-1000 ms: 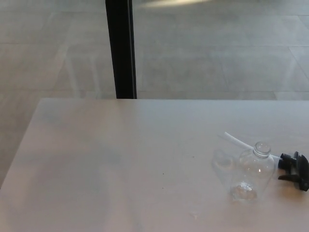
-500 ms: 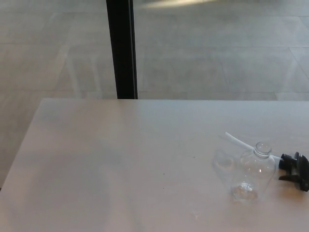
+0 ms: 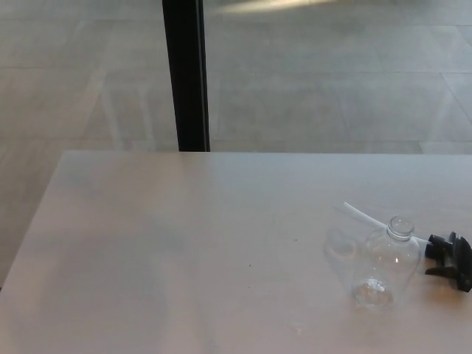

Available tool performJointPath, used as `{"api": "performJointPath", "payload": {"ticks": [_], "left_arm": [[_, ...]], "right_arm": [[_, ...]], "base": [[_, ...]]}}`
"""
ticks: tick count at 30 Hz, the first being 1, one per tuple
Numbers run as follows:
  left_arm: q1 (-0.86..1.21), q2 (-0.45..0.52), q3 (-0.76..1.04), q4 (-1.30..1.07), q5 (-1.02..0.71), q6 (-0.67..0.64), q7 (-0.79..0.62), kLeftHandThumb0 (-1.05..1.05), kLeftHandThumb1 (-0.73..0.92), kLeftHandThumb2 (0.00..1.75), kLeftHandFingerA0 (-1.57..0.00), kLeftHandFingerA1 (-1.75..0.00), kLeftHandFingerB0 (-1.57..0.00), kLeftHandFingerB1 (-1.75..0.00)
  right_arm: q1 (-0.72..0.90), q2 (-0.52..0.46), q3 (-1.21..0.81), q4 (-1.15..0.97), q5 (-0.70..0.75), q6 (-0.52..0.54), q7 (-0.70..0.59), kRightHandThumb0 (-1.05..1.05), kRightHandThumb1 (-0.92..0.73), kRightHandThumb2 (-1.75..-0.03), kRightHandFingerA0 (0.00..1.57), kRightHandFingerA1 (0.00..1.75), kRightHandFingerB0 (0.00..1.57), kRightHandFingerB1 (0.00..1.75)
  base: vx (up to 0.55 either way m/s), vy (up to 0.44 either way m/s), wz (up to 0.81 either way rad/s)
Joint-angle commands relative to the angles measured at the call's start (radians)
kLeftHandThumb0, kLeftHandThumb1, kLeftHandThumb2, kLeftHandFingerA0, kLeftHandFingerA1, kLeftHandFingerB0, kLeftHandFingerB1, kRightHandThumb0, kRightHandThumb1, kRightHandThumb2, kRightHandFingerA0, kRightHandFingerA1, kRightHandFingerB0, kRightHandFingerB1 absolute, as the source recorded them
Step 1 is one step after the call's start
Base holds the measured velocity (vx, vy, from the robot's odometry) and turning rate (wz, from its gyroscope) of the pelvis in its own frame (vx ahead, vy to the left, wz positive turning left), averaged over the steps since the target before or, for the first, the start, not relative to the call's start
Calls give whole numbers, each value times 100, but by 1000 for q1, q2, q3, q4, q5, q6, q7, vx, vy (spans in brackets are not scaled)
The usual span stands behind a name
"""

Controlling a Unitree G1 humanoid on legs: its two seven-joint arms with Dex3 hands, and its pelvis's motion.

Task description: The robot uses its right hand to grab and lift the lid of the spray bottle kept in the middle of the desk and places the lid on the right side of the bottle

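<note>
Neither robot hand is visible. A clear plastic bottle stands uncapped on the pale desk; its black spray lid lies just right of it.

clear glossy plastic bottle, matt desk — smooth

Pale desk before a glass wall

The desk filled the near view; a black post stood beyond its far edge, left of centre.
</note>
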State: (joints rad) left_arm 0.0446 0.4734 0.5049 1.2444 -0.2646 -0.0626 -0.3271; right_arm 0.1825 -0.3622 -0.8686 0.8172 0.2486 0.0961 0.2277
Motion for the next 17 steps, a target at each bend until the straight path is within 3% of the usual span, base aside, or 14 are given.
{"api": "performJointPath", "payload": {"ticks": [1, 3, 4, 5, 6, 8, 9, 10, 17], "left_arm": [[0, 10, 23, 2, -29, 22, 1, -98, 36, 98, -51, -123, -23, -105], [4, 9, 14, 1, -18, 14, 5, -99, 36, 98, -52, -119, -24, -102], [3, 9, 13, 2, -18, 14, 8, -99, 30, 110, -60, -108, -28, -89], [5, 8, 14, 0, -21, 13, 5, -97, 37, 115, -62, -108, -27, -87], [4, 8, 19, 2, -28, 15, -1, -97, 36, 116, -56, -106, -11, -79], [3, 7, 21, 3, -30, 16, -4, -97, 36, 116, -56, -106, -11, -79], [0, 9, 27, 4, -36, 18, -7, -104, 41, 92, -46, -123, -14, -107], [-1, 9, 27, 3, -36, 19, -6, -103, 44, 96, -49, -114, -19, -96], [-13, 16, 23, 10, -31, 28, 4, -102, 53, 92, -47, -115, -19, -99]], "right_arm": [[12, -22, 44, -17, 46, 3, 42, -63, -60, -58, 13, 66, 19, 38], [19, -39, 78, -4, 30, -13, 57, -65, -61, -59, 9, 62, 15, 37], [23, -45, 90, 1, 27, -21, 62, -65, -61, -58, 10, 63, 17, 36], [28, -46, 96, -1, 33, -21, 61, -65, -61, -58, 9, 64, 16, 37], [32, -45, 101, -8, 38, -17, 58, -65, -60, -58, 8, 63, 16, 37], [36, -47, 109, -9, 46, -16, 55, -65, -60, -58, 8, 63, 16, 37], [34, -47, 112, -11, 53, -6, 58, -65, -60, -59, 8, 64, 16, 36], [34, -49, 117, -7, 54, -10, 59, -66, -61, -59, 8, 63, 16, 36], [51, -44, 135, -27, 63, -17, 60, -69, -61, -58, 8, 66, 16, 38]], "base": [[0, 0, 0], [0, 0, 0], [0, 0, 0], [0, 0, 0], [0, 0, 0], [0, 0, 0], [0, 0, 0], [0, 0, 0], [0, 0, 0]]}}
